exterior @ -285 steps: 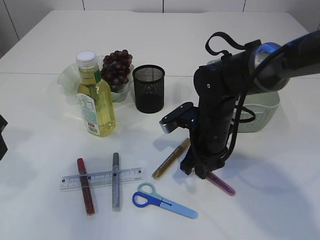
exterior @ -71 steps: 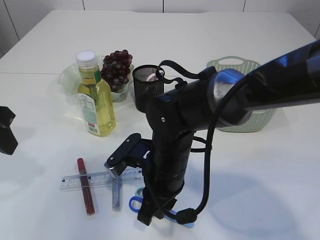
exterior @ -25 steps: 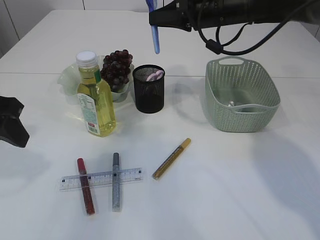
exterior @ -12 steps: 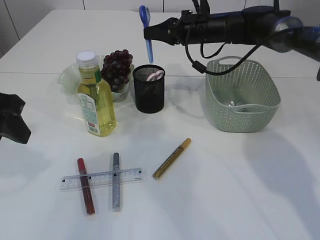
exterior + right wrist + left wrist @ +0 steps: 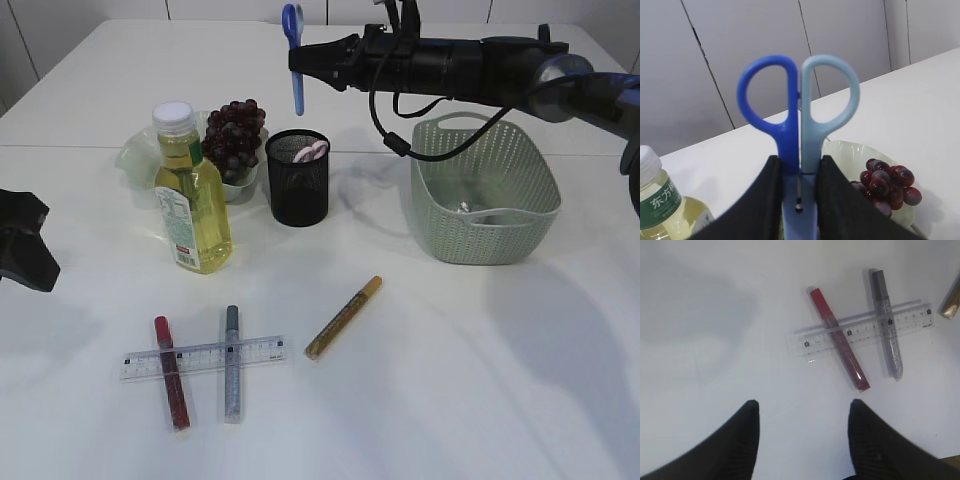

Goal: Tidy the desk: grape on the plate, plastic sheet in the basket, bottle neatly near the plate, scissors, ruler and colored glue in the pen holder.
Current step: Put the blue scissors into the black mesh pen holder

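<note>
Above the counter (image 5: 480,380), the right gripper (image 5: 300,62) clamps its jaws on the upright scissors (image 5: 294,55), black pen holder (image 5: 297,177) below them, while the left gripper (image 5: 802,412) gapes empty near the ruler (image 5: 860,332).

We see a broad white surface (image 5: 520,380) that fills almost the whole exterior view, matte and smooth, with a faint seam running left to right across it at about a third of the way down. Soft grey shadows lie on it at the near right and at the left. Beyond its far edge stands a pale wall of flat panels (image 5: 245,9), split by thin dark vertical joints. In the right wrist view we see the same grey-white panels (image 5: 740,60) and their narrow joints. The light is even and diffuse.
</note>
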